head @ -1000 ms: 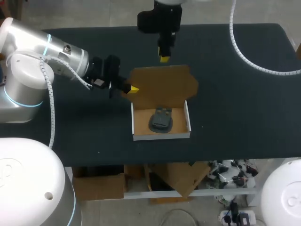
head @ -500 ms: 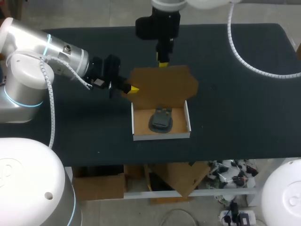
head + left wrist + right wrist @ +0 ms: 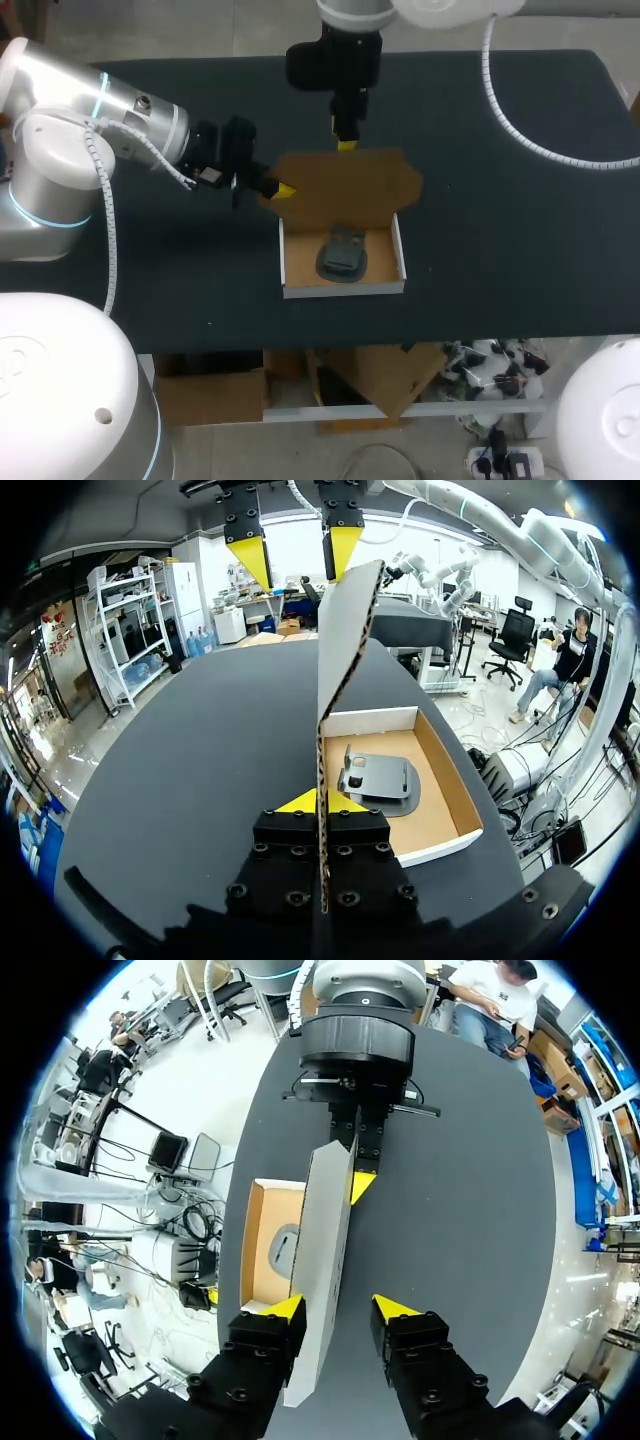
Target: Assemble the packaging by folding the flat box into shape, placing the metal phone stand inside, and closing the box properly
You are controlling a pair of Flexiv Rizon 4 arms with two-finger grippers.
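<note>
**Lid upright, held at its side edge, ready to fold down**

The box (image 3: 340,291) sits mid-worktop (image 3: 500,220), its tray opening upward with the phone stand (image 3: 342,255) lying flat inside, the tray's long axis running across the worktop. The lid (image 3: 345,185) stands roughly upright from the tray's far wall, its long axis across the worktop.

The left end effector (image 3: 283,190) is closed on the lid's left side edge, with both tips against the card. The right end effector (image 3: 346,140) straddles the lid's top edge with its fingers spread; one tip is at the card and the other stands apart from it.

The card looks light and stiff across the panel but likely to crease at the fold lines. It is probably best taken near the free top edge and pinched gently. The metal stand should help keep the tray in place.
</note>
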